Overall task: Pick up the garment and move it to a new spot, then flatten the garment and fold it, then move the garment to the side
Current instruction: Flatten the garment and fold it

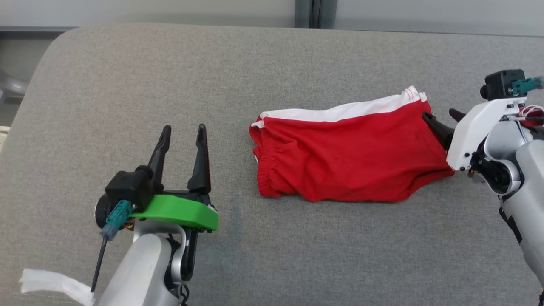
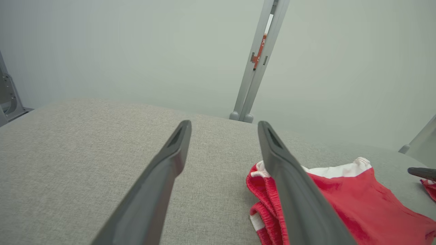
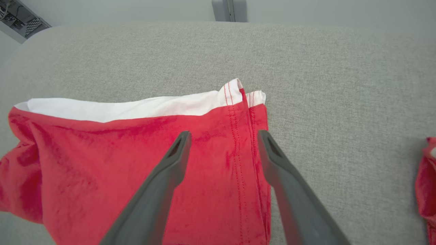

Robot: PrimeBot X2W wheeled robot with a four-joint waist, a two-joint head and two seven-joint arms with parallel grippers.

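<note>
Lying on table (image 1: 127, 85), red garment (image 1: 348, 161), second red cloth (image 3: 425, 177) nearby

Seemingly a lab test bay: grey fabric-covered table (image 1: 127, 85), plain pale wall panels (image 2: 102, 51), metal post (image 2: 248, 92) between them.

A broad grey woven-fabric tabletop (image 1: 127, 85) with rounded corners meets a plain pale grey wall (image 2: 102, 51), split by a grey metal post (image 2: 259, 61).
</note>
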